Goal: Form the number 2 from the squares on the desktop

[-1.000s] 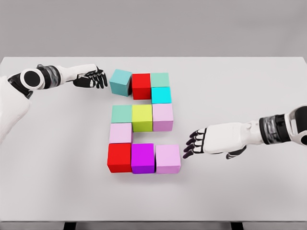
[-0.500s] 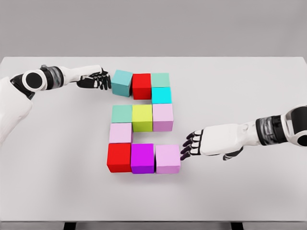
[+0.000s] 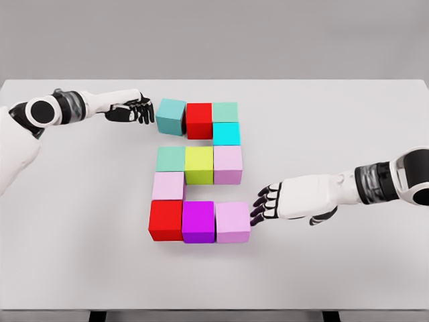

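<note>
Coloured cubes lie on the white table [image 3: 80, 201] in the shape of a 2. The top row holds a teal cube [image 3: 171, 116], a red cube [image 3: 199, 120] and a pale green cube [image 3: 224, 111], with a cyan cube [image 3: 226, 133] below it. The middle row is green [image 3: 170, 159], yellow-green [image 3: 199, 165] and pink [image 3: 228, 164]. A pink cube [image 3: 167, 186] leads down to red [image 3: 166, 220], magenta [image 3: 198, 221] and pink [image 3: 232, 222]. My left hand [image 3: 139, 110] is open, fingertips at the teal cube's left face. My right hand [image 3: 263, 204] is open, fingertips against the bottom pink cube's right face.
The table's front edge [image 3: 214, 309] runs along the bottom of the view. A grey wall stands behind the table.
The teal cube has straightened and closed up against the red cube under my left hand. My right hand moved left and nudged the bottom pink cube against the magenta one.
</note>
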Robot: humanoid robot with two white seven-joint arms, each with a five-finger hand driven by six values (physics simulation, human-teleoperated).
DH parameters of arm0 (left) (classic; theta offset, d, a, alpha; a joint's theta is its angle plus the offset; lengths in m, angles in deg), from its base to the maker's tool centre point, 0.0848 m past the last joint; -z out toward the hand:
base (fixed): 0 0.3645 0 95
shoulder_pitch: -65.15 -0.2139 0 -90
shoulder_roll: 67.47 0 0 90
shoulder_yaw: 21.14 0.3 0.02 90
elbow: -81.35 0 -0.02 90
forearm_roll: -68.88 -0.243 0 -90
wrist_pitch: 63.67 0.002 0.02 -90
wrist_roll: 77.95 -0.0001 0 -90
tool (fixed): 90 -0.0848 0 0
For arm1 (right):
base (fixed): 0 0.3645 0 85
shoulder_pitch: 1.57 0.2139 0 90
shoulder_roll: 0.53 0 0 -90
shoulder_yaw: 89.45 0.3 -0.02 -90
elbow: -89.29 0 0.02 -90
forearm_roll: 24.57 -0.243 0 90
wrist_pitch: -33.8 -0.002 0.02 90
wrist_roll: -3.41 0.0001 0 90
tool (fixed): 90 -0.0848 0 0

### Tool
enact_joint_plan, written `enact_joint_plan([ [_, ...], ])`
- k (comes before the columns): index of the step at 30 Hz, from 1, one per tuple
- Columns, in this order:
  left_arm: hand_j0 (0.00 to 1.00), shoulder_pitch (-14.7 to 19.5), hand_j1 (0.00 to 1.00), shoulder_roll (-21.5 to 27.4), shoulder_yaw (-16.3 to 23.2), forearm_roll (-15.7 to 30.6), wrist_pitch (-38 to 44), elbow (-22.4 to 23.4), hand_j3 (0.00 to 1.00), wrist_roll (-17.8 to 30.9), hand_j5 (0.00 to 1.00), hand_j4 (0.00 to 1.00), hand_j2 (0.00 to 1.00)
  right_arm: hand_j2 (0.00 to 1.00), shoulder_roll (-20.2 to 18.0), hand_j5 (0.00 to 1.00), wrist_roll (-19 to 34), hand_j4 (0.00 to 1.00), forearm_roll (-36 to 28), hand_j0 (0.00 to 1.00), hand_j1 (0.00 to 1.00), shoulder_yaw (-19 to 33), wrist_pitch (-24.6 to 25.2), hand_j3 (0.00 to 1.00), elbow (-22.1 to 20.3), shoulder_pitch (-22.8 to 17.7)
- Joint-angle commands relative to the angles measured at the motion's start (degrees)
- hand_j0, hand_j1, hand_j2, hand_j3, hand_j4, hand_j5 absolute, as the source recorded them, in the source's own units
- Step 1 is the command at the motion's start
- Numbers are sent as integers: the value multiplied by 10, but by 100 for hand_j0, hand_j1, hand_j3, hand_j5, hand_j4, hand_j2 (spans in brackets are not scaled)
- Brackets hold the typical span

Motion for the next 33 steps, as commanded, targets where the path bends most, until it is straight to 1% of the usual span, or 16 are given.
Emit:
enact_joint_plan([
  [1,37,0,37,1,-1,3,-8,-3,37,0,37,37,37,100,1,100,0,100,-3,100,100,-1,1,100,0,0],
  [16,37,-2,37,2,0,3,-44,-14,37,0,37,37,37,100,-3,100,0,100,-2,100,100,4,1,100,2,4],
  [21,37,-4,37,22,-3,9,-44,-23,37,0,37,37,37,100,-3,100,0,100,-2,100,100,4,1,100,4,4],
  [23,37,-3,37,45,-2,32,-44,-23,37,0,37,37,37,100,-3,100,0,100,-2,100,100,5,1,100,4,4],
  [25,38,-1,38,50,-3,36,-40,-14,38,0,38,38,38,100,-4,100,0,100,-3,100,100,5,1,100,4,4],
  [27,45,1,45,48,-2,31,-36,18,45,0,45,45,45,100,-4,100,0,100,-3,100,100,5,1,100,5,4],
  [28,47,2,47,41,-2,24,-35,37,47,0,47,47,47,100,-4,100,0,100,-2,100,100,5,1,100,5,4],
  [29,56,3,56,37,-3,12,-24,43,56,0,56,56,56,100,-4,100,0,100,-2,100,100,5,1,100,6,4],
  [31,74,3,74,26,-2,-8,29,41,74,0,74,74,74,100,-4,100,0,100,-2,100,100,5,1,100,11,4],
  [33,75,3,75,4,-3,-43,37,42,75,0,75,75,75,100,-4,100,0,100,-3,100,100,11,1,100,23,7],
])
